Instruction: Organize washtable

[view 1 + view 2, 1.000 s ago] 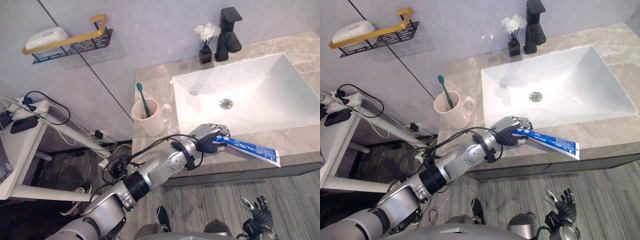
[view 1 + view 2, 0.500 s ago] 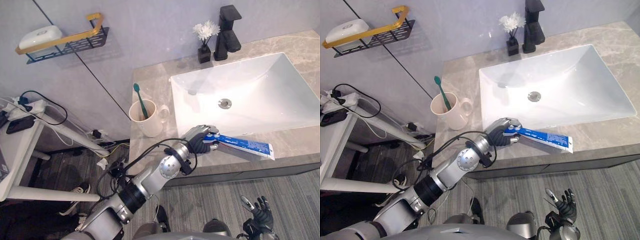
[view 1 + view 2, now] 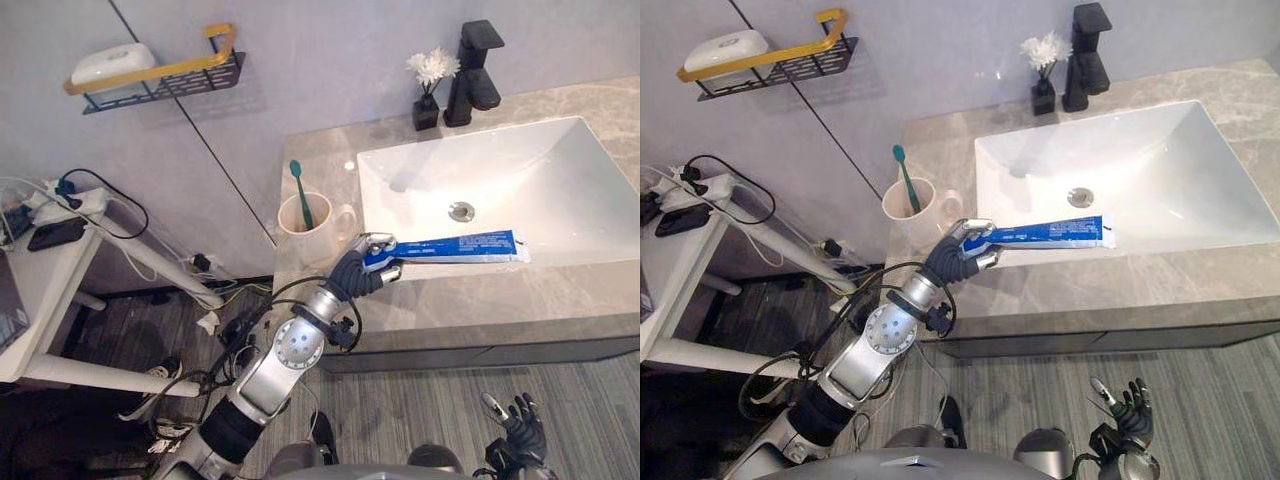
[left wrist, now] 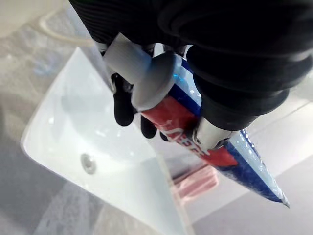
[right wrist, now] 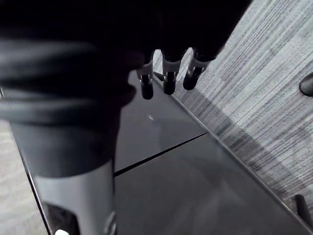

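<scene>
A: L hand status?
B: L hand [image 3: 362, 271] clenched on the cap end of the toothpaste tube [image 3: 455, 246], fingers + thumb wrapped round it.
A: Where's the tube sitting?
B: Approx level, pointing to robot's right along the front rim of the sink [image 3: 530, 170]. Cap end is over the countertop [image 3: 470, 305], just beside the mug [image 3: 318, 230]. Can't tell if it touches the rim.
A: R hand?
B: R hand [image 3: 515, 432] is in front of the cabinet, well above the floor, fingers spread + relaxed, holding nothing.
A: Rest of the setup?
B: Green toothbrush [image 3: 298, 190] stands tilted in the mug, at the counter's left end. Black faucet [image 3: 478, 70] + small vase [image 3: 425, 110] w/ white flowers behind the sink. Wall shelf [image 3: 170, 75] w/ soap [image 3: 110, 63] further left.
</scene>
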You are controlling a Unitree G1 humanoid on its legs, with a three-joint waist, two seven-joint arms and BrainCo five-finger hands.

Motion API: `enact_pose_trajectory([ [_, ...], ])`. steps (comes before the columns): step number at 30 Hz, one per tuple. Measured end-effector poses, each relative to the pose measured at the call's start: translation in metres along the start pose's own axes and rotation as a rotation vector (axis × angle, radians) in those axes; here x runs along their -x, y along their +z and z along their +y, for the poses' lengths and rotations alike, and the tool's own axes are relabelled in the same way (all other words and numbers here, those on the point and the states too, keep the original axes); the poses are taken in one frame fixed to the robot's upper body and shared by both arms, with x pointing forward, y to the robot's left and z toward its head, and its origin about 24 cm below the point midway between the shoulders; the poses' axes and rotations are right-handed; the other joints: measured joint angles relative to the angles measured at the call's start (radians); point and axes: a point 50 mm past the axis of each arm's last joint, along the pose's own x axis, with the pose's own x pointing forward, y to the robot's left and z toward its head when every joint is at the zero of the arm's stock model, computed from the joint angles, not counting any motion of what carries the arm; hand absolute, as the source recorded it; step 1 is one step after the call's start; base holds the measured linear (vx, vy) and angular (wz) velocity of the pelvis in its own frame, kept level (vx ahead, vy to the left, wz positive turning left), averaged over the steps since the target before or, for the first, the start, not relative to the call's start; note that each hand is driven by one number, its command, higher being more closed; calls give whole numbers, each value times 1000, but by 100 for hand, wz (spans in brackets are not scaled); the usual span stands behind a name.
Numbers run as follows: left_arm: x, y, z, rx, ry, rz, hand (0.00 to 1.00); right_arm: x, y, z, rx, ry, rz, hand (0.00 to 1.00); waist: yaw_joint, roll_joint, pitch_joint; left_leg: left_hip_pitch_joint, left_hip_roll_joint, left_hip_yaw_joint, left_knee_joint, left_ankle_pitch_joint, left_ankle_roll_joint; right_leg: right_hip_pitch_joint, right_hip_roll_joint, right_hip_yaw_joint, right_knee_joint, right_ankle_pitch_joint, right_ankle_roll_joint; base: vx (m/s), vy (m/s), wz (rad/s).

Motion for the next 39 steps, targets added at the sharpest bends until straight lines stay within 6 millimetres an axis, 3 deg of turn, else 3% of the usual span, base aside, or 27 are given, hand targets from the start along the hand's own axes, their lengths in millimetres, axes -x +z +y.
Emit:
enact_pose_trajectory([
  [5,-2,9,0,26,29,-33,100,7,19,-3,-37,-21,-105,0,-7,1,-2,-19,3,-1,10,0,0,-18,1,2,8,1,0,0,0,0],
  [12,-3,14,16,12,102,-61,100,27,71,-40,-175,-190,-382,0,-7,-9,-4,-7,13,44,4,0,0,-40,3,50,25,3,-2,1,4,-18],
  [21,0,12,16,23,114,-51,100,60,136,-65,-189,-362,-709,0,-19,-52,-59,37,19,139,-32,-4,-1,-69,6,144,23,22,5,-4,20,-31],
  [23,1,12,16,24,113,-49,100,65,149,-63,-167,-379,-779,0,-23,-57,-70,39,19,143,-33,-4,-1,-70,6,149,22,25,7,-28,18,-9],
  [31,-1,24,16,100,124,-103,100,70,197,-27,-217,-286,-1036,0,-14,-63,-104,35,14,145,-44,3,2,-80,4,157,21,39,17,-36,19,-2],
  [34,-2,32,16,145,123,-143,100,68,206,-5,-257,-186,-1079,0,-9,-64,-134,17,8,109,-50,17,8,-78,1,123,21,40,18,-18,-2,36],
  [36,-4,39,17,171,125,-175,100,68,212,28,-305,-26,-1103,0,1,-63,-136,16,5,85,-53,27,9,-65,0,103,21,40,18,-45,1,36],
  [37,-10,47,9,211,94,-208,100,68,204,129,-354,426,-986,0,11,-63,-153,4,4,64,-56,35,11,-62,1,85,21,40,19,-84,9,43],
  [38,-14,55,-2,220,41,-243,100,71,192,172,-273,595,-916,0,33,-61,-162,4,2,45,-62,46,14,-60,2,67,23,40,19,-105,15,57],
  [39,-17,62,-10,228,4,-280,100,76,183,202,-215,703,-867,0,68,-55,-166,4,-1,27,-75,59,17,-53,2,49,23,40,19,-58,15,54],
])
